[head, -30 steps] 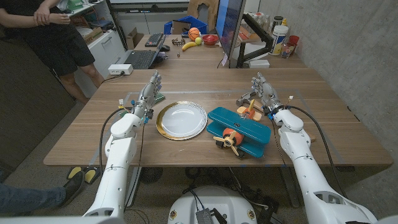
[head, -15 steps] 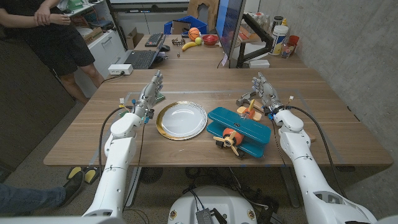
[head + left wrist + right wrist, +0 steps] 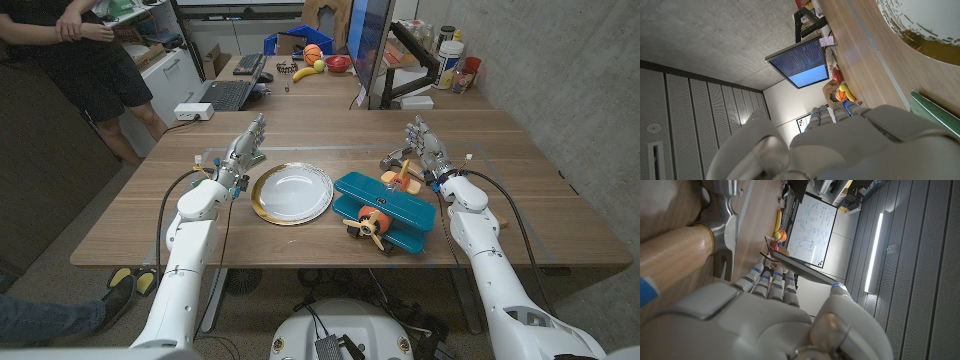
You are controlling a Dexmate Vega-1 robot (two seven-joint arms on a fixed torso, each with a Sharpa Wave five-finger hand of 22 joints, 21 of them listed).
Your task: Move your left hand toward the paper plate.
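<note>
Left robot hand [image 3: 243, 150], fingers spread and holding nothing, stands just beside the paper plate [image 3: 291, 193], which lies toward my left on the surface [image 3: 150, 215]; nearer than my right.

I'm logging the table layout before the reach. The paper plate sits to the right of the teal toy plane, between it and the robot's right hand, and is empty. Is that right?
Not quite. In the head view the paper plate lies to the left of the teal toy plane, between it and the robot's left hand, not the right hand. The rest holds: the plate is empty.
</note>
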